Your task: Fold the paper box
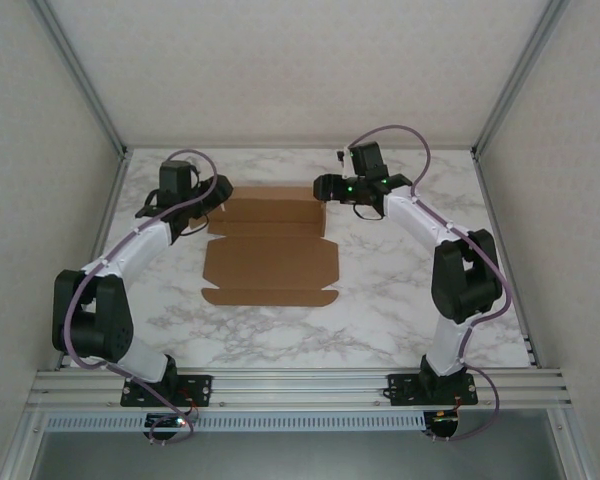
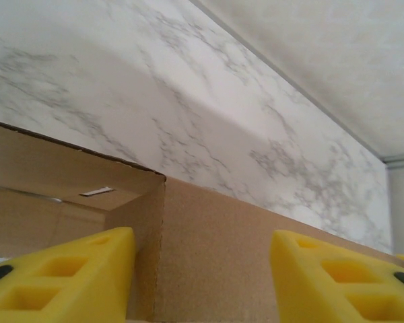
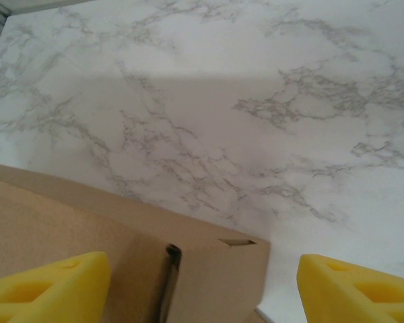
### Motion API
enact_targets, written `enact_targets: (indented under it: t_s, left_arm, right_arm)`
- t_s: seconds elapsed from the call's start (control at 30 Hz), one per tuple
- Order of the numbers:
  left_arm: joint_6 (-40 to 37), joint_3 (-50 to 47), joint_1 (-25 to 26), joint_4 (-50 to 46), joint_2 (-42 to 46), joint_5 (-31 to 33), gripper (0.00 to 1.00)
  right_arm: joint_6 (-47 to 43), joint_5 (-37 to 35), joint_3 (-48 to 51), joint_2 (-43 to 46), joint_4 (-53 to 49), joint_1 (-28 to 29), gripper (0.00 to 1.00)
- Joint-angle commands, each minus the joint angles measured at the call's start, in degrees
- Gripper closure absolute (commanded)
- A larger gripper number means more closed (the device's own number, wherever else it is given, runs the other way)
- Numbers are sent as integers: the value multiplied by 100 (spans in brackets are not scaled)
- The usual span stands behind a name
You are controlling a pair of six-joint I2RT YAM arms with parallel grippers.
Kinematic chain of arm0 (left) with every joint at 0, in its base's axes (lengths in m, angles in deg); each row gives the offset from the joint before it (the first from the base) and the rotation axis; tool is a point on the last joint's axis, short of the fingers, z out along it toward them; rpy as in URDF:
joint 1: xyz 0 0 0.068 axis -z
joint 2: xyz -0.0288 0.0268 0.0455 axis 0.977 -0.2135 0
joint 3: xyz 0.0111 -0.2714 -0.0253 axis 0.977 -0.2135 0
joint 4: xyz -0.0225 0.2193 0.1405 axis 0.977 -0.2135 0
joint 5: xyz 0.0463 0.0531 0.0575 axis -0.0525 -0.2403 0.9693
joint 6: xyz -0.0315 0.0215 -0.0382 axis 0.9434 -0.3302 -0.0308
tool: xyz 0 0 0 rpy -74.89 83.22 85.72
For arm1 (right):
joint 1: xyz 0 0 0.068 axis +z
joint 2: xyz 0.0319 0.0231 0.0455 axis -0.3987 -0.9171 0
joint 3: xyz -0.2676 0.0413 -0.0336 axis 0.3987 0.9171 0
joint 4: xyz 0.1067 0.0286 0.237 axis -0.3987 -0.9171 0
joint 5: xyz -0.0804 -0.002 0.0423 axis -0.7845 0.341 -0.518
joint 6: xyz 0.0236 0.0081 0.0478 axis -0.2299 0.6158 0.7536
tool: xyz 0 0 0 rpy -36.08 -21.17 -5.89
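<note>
The paper box (image 1: 270,265) is brown cardboard lying mid-table, its front panels flat and its rear part (image 1: 268,210) folded up into a low wall. My left gripper (image 1: 215,203) is at the left end of that rear part. In the left wrist view its yellow fingers (image 2: 60,276) stand apart, with a box wall (image 2: 215,256) and its corner crease between them. At the right end is my right gripper (image 1: 325,188). Its jaws (image 3: 202,289) are open in the right wrist view, and a box corner (image 3: 215,269) with a slot sits between them, touching neither pad.
The marble table (image 1: 400,290) runs behind and to both sides of the box. White walls and metal frame posts (image 1: 500,100) enclose the back and sides. The arms' bases sit on the rail (image 1: 300,385) at the near edge.
</note>
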Motion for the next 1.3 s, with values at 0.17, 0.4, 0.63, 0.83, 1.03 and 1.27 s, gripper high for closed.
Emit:
enact_targets:
  t_s: [0.17, 0.4, 0.63, 0.83, 1.03, 1.27]
  left_arm:
    - [969, -647, -5, 1643, -200, -1614, 61]
    - [1464, -901, 151, 2595, -345, -2000, 72]
    - [2060, -1080, 241, 3476, -674, -2245, 69]
    - [2240, -1021, 329, 3707, -900, -2366, 64]
    - [2346, -1054, 380, 3902, -916, -2416, 73]
    - [2462, -1154, 417, 4080, -909, -2412, 84]
  right_arm:
    - [380, 627, 27, 91, -125, -223, 27]
    - [505, 605, 341, 427, -116, -438, 28]
    - [520, 750, 492, 512, -101, -504, 28]
    - [452, 847, 553, 538, -103, -513, 28]
    - [409, 815, 578, 537, -133, -512, 29]
    - [365, 578, 643, 681, -177, -509, 30]
